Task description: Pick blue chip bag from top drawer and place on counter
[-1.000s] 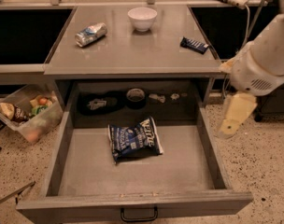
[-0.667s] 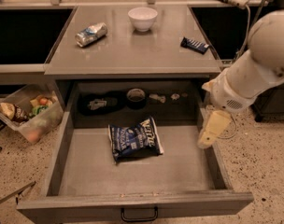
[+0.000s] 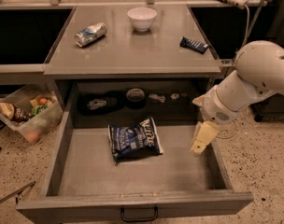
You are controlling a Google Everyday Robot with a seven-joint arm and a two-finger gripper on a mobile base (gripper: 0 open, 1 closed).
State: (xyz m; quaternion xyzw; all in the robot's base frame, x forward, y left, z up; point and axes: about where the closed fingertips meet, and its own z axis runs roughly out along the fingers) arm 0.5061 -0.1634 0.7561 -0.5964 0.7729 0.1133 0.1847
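The blue chip bag [image 3: 134, 138] lies flat on the floor of the open top drawer [image 3: 86, 171], a little left of the middle, white lettering up. The counter [image 3: 132, 48] sits above and behind the drawer. My gripper [image 3: 202, 139] hangs from the white arm over the drawer's right side, to the right of the bag and apart from it. It holds nothing.
On the counter lie a crushed silver-blue can [image 3: 90, 34], a white bowl [image 3: 142, 17] and a small dark blue bar wrapper [image 3: 194, 44]. Dark items sit at the drawer's back [image 3: 135, 96]. A clear bin of food [image 3: 25, 115] stands on the floor at the left.
The arm has swung left from outside the drawer's right wall to over the drawer's right part, closer to the bag. The bag has not moved.
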